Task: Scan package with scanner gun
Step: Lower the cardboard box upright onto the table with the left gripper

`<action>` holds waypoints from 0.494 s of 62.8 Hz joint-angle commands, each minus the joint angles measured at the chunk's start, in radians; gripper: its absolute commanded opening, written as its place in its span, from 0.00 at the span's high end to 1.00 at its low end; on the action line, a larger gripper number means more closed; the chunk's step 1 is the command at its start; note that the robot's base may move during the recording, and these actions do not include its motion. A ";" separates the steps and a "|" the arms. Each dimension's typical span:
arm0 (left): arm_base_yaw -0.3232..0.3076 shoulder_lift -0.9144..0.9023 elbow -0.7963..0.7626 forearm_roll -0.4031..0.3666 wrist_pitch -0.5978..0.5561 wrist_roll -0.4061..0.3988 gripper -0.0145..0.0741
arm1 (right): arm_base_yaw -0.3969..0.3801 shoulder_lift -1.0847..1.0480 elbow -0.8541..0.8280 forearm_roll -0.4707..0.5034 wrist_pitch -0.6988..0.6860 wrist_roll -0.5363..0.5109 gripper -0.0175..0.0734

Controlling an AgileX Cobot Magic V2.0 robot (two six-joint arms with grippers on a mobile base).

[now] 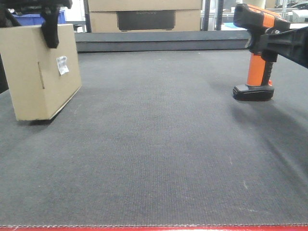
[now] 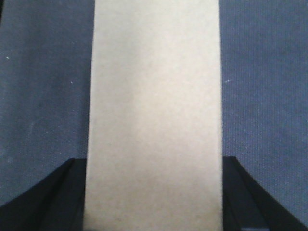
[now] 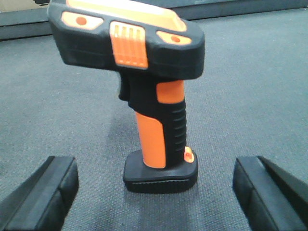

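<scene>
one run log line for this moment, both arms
left gripper: shut on package | right gripper: open, straddling scanner gun | scanner gun: upright on mat

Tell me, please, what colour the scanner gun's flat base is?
Black, clearest in the right wrist view: the scanner gun stands on its base.

We've got a plain tan package with a small white label printed in dark marks. The scanner gun is bright orange on the handle, with a black head, an orange stripe and a black base. Both end effectors are black, left and right. The desk is dark grey with a fine woven texture and a red front edge. Behind it we see tan boxes with a dark panel.
</scene>
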 commanded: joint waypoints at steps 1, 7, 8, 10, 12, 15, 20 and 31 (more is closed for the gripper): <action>0.003 -0.007 -0.002 -0.003 -0.041 -0.008 0.84 | -0.003 -0.012 0.004 -0.012 -0.011 -0.001 0.19; 0.003 -0.007 -0.002 -0.003 -0.071 -0.008 0.61 | -0.003 -0.012 0.004 -0.012 -0.006 -0.001 0.19; 0.003 -0.007 -0.002 -0.003 -0.073 -0.008 0.58 | -0.003 -0.012 0.004 -0.012 -0.003 -0.001 0.19; 0.003 -0.007 -0.002 -0.003 -0.076 -0.008 0.51 | -0.003 -0.012 0.004 -0.012 0.001 -0.001 0.19; 0.003 -0.007 -0.002 -0.003 -0.076 -0.008 0.44 | -0.003 -0.012 0.004 -0.012 0.003 -0.001 0.19; 0.003 -0.007 -0.002 -0.003 -0.074 -0.008 0.36 | -0.003 -0.012 0.004 -0.012 0.005 -0.001 0.19; 0.003 -0.007 -0.002 -0.003 -0.072 -0.008 0.26 | -0.003 -0.012 0.004 -0.012 0.005 -0.001 0.19; 0.003 -0.009 -0.005 -0.003 -0.048 -0.008 0.23 | -0.003 -0.012 0.004 -0.012 0.005 -0.001 0.19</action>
